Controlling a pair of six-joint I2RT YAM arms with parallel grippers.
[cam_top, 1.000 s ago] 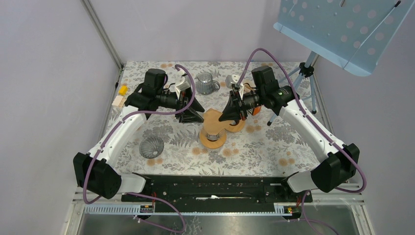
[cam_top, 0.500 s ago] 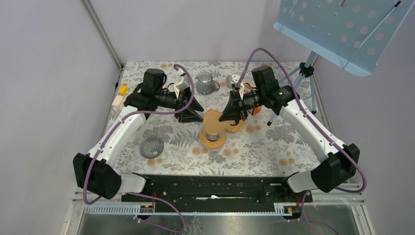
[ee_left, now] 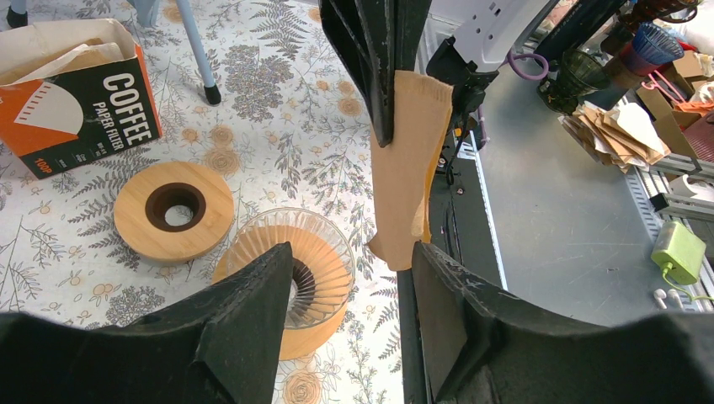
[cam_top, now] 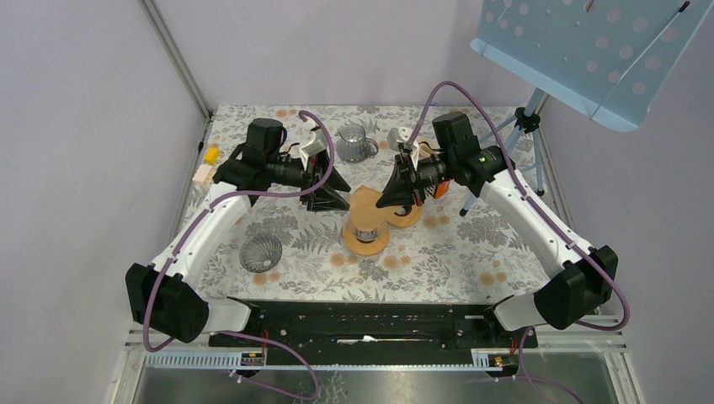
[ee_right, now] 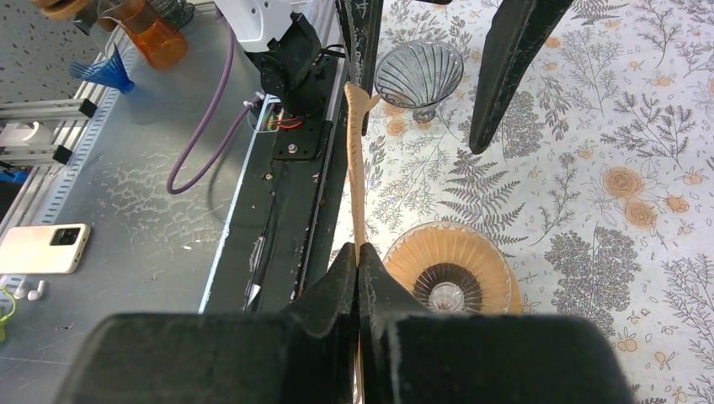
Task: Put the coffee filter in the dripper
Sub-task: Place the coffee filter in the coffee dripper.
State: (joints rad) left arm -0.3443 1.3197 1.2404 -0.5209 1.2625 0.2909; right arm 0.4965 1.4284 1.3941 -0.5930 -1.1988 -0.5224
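Fern-printed cloth, lilac walls; filter box, wooden ring and mug stood by — right gripper pinched the coffee filter near the dripper, left gripper spread.

The tan paper coffee filter is plain, unprinted brown. The clear ribbed glass dripper glows amber over its pale wooden base. Right of centre on the table, the cardboard filter box is orange and black with white lettering. The white tablecloth carries grey ferns and orange flowers.
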